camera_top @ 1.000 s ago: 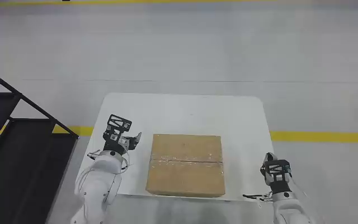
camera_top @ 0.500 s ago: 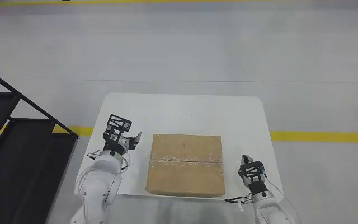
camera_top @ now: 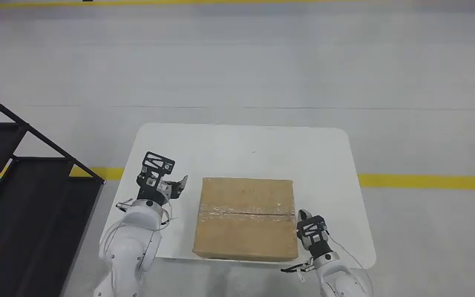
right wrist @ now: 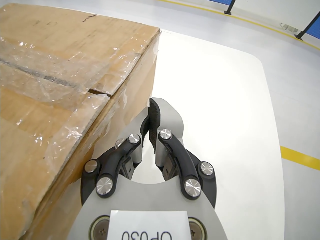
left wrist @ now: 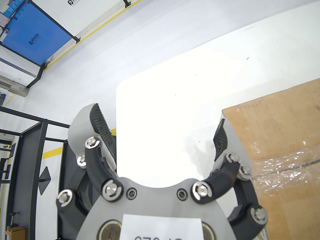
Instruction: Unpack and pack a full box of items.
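Left gripper [left wrist: 158, 119], mine, stands wide open above the white table [left wrist: 175, 76]; bare tabletop shows between its two ribbed pads [left wrist: 100, 123]. Near this gripper's right finger, but apart from it, lies the cardboard box [left wrist: 282, 131]. It is closed, and its top flaps meet in a seam under a strip of clear tape [left wrist: 282, 163]. On the gripper's other side, past the table's edge, stands a black metal rack [left wrist: 32, 151].

My right gripper [right wrist: 151, 112] is drawn narrow, with its pads meeting tip to tip. It sits low beside the box [right wrist: 50, 58], whose side wall rises just to the gripper's left. Whether the fingers touch the cardboard I cannot tell. The tape [right wrist: 37, 73] runs off to the left, higher than the fingertips. Open table [right wrist: 212, 76] stretches ahead of the gripper and to its right.

Seen from above, the box [camera_top: 246, 215] lies between my two grippers on the table [camera_top: 245, 148]. The left gripper [camera_top: 167, 172] is to the left of the box's far left corner. The right gripper [camera_top: 309, 223] is close against the box's right side near the near corner. The rack [camera_top: 37, 193] stands well to the left of the left gripper. A yellow floor line [camera_top: 415, 180] runs beyond the table, off to the right gripper's right.
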